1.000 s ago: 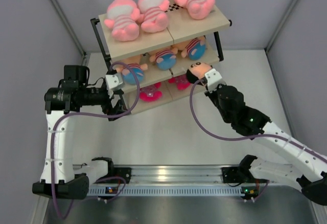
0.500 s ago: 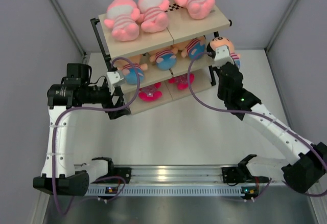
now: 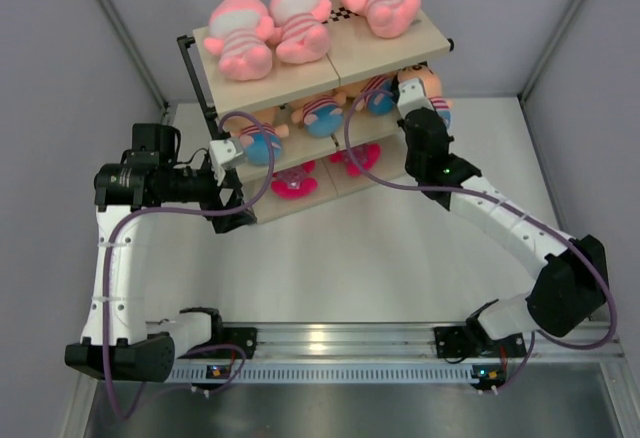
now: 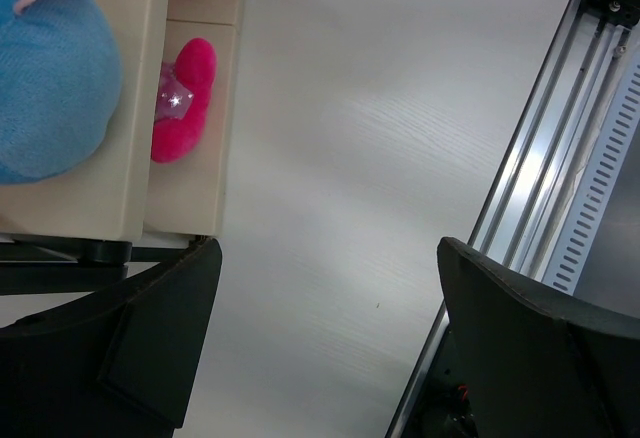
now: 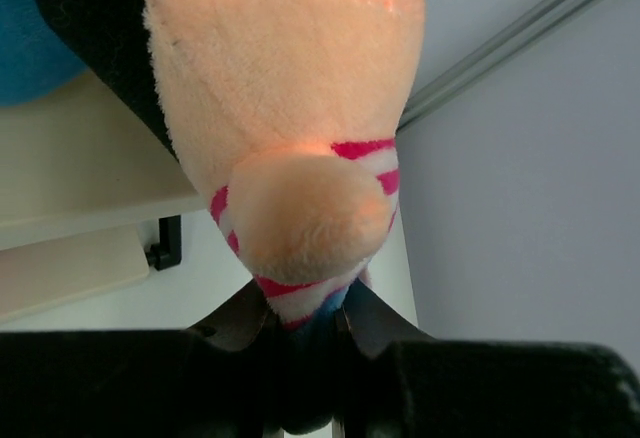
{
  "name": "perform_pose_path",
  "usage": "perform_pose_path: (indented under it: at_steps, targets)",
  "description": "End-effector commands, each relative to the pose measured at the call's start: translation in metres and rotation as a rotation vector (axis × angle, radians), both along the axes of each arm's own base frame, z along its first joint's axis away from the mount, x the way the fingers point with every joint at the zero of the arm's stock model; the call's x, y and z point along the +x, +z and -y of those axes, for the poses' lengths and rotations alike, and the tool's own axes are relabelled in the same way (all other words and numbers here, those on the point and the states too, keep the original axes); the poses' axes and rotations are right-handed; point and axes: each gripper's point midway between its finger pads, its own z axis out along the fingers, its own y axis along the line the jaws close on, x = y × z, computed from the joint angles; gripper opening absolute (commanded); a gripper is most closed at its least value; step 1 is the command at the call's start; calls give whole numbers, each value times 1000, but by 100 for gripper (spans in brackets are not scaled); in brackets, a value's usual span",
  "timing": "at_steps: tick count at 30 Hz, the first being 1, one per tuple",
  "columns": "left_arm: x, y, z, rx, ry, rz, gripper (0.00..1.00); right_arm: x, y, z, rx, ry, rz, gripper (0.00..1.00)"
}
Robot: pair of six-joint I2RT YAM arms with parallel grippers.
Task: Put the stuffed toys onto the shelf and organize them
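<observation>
The shelf (image 3: 292, 82) stands at the back of the table. Three pink stuffed toys (image 3: 292, 20) lie on its top board. Boy dolls (image 3: 320, 115) with blue bottoms sit along the middle tier. My right gripper (image 3: 418, 108) is shut on another boy doll (image 3: 432, 82) at that tier's right end. In the right wrist view this doll (image 5: 290, 108) fills the frame, its blue bottom pinched in the gripper (image 5: 305, 328). My left gripper (image 3: 232, 203) stands open and holds nothing at the shelf's front left corner. The left wrist view shows its fingers (image 4: 150, 348) wide apart over bare table.
Bright pink items (image 3: 290, 184) lie on the bottom tier, one showing as a pink item (image 4: 185, 98) in the left wrist view. Grey walls close in the table on the left, right and back. A metal rail (image 3: 340, 343) runs along the near edge.
My right arm has carried the boy doll from in front of the shelf back to the right end of the middle tier. The left arm has barely moved.
</observation>
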Motion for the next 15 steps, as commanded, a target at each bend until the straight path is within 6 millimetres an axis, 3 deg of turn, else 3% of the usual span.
perform_pose_path:
  at_steps: [1, 6, 15]
  targets:
    - [-3, 2, 3, -21, -14, -4, 95, 11, 24, -17, 57, 53, 63, 0]
    - [-3, 2, 3, -21, -13, -1, 95, 7, 20, -37, 47, 158, 69, 0]
    - [-2, 2, 3, -20, -16, -1, 95, -7, 39, -43, 114, 253, 129, 0]
